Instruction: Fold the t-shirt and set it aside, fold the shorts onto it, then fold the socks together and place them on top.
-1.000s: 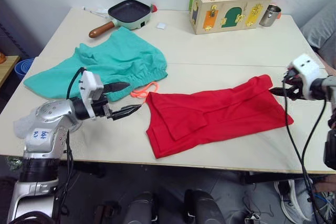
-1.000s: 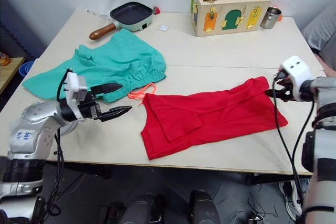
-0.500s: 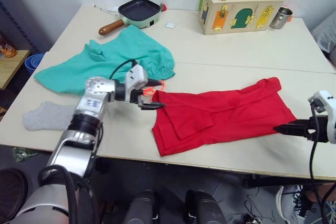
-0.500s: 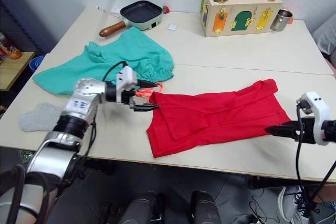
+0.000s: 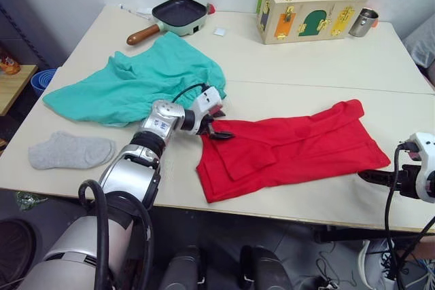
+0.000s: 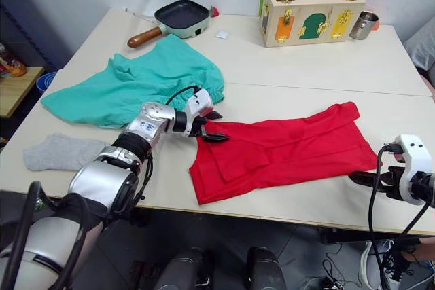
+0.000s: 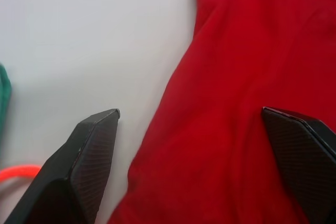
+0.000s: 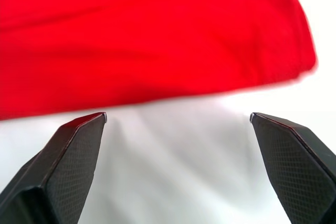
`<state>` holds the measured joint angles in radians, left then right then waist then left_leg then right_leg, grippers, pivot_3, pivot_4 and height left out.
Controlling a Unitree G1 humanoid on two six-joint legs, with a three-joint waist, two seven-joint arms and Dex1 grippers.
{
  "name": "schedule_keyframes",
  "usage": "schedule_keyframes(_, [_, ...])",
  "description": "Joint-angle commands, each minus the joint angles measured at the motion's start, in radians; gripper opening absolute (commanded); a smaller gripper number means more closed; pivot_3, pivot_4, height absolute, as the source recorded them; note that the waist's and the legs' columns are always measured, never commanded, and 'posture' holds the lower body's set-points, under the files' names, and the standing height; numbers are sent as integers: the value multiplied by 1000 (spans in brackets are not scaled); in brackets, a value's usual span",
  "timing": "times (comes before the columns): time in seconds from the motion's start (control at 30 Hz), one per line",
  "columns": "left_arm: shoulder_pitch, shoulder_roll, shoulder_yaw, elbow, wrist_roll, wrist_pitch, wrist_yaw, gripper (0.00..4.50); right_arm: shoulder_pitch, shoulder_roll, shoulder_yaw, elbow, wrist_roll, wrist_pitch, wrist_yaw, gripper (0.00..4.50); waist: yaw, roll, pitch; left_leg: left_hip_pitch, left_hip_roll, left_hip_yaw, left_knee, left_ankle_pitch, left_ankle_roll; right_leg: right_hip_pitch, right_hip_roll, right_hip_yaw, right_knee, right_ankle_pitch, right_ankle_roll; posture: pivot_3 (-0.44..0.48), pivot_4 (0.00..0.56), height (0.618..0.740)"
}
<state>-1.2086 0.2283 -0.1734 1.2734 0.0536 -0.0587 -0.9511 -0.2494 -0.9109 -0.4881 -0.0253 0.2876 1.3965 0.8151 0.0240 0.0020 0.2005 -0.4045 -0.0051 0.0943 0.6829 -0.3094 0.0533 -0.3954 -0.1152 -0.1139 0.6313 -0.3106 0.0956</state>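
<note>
— Since a second ago, what's moved?
— Both hands. Left hand (image 5: 219, 132) has come in over the t-shirt (image 5: 292, 146) at its corner by the shorts (image 5: 136, 81), fingers wide, straddling the red hem. Right hand (image 6: 363, 180) has dropped to the bench's (image 5: 326, 66) near edge, fingers wide, just short of the shirt's other end.
— Which step?
— Folding the shirt, I'd say; it lies mid-bench, partly folded. Two socks wait near the left edge.
— Next?
— Probably close on both ends, then lift together.
</note>
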Motion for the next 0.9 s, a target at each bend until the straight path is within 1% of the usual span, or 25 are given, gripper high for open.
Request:
schedule_keyframes(0.03, [-26, -17, 4, 16, 27, 46, -4, 4127, -19, 22, -15, 23, 23, -2, -51, 4500, 0, -1, -1, 0, 0, 0, 0, 0, 0, 0, 0, 0, 0, 0, 0, 0, 150, 740])
schedule_keyframes(0.07, [-21, -20, -6, 20, 39, 70, -32, 3936, -34, 41, -11, 44, 24, -14, -70, 4311, 0, -4, -2, 0, 0, 0, 0, 0, 0, 0, 0, 0, 0, 0, 0, 0, 150, 740])
schedule_keyframes(0.13, [-10, -26, -1, 23, 40, 102, -63, 3325, -73, 78, -14, 85, 29, -33, -107, 3852, -5, -8, -5, 1, 0, 0, 0, 0, 0, 1, 0, 0, 0, 0, 0, 0, 150, 740])
schedule_keyframes(0.2, [0, -25, 3, 21, 45, 115, -65, 2730, -101, 103, 1, 108, 27, -54, -138, 3208, -11, -11, -7, 2, 0, 1, 0, 0, 0, 1, 0, 0, 1, 0, 0, 0, 150, 740])
schedule_keyframes(0.23, [5, -22, 1, 18, 52, 113, -66, 2367, -114, 115, 9, 115, 28, -58, -151, 2789, -13, -12, -7, 2, 0, 1, 0, 0, 0, 1, 0, 0, 1, 0, 0, 0, 150, 740])
schedule_keyframes(0.33, [12, -16, 5, 8, 53, 116, -77, 1381, -147, 148, 17, 136, 31, -63, -193, 1742, -25, -13, -8, 3, 0, 0, 0, 0, 0, 2, -1, 3, 2, 0, 0, 0, 150, 740])
schedule_keyframes(0.37, [16, -13, 6, 3, 52, 118, -89, 1012, -159, 160, 18, 151, 30, -68, -207, 1348, -27, -13, -8, 4, 1, 0, 0, 0, 0, 2, -1, 3, 2, 0, 0, 0, 150, 740])
schedule_keyframes(0.47, [28, 0, 10, -14, 48, 122, -120, 92, -186, 185, 30, 207, 17, -121, -241, 360, -29, -16, -10, 4, 1, 1, 0, 0, -1, 2, -1, 3, 3, 0, 0, 0, 150, 740])
schedule_keyframes(0.5, [32, 4, 11, -21, 47, 123, -128, 0, -195, 190, 36, 224, 11, -147, -252, 76, -31, -18, -11, 4, 1, 1, 0, 0, -1, 2, -1, 3, 3, 0, 0, 0, 150, 740])
schedule_keyframes(0.6, [44, 14, 12, -47, 41, 132, -158, 0, -224, 197, 53, 285, -1, -227, -269, 29, -35, -22, -13, 5, 1, 1, 0, 0, -1, 2, -1, 5, 3, 0, 0, 0, 150, 740])
schedule_keyframes(0.7, [64, 29, 19, -113, 22, 167, -196, 0, -260, 193, 87, 344, -13, -343, -265, 29, -43, -22, -13, 7, 1, 2, 0, 0, -1, 3, -1, 6, 4, 0, 0, 0, 150, 740])
schedule_keyframes(0.77, [83, 36, 34, -209, -12, 258, -223, 0, -298, 176, 130, 421, -43, -473, -247, 29, -49, -22, -13, 7, 1, 2, 0, 0, -1, 3, -2, 6, 4, 0, 0, 0, 150, 740])
schedule_keyframes(0.83, [127, 47, 42, -379, -50, 388, -247, 0, -356, 157, 182, 514, -79, -577, -236, 29, -54, -22, -13, 7, 1, 2, 0, 0, -1, 2, -1, 6, 5, 0, 0, 0, 150, 740])
schedule_keyframes(0.9, [188, 66, 39, -584, -84, 529, -256, 0, -431, 150, 221, 631, -111, -673, -238, 29, -55, -21, -13, 6, 1, 3, -1, 0, -1, 2, -1, 6, 5, 0, 0, 0, 150, 740])
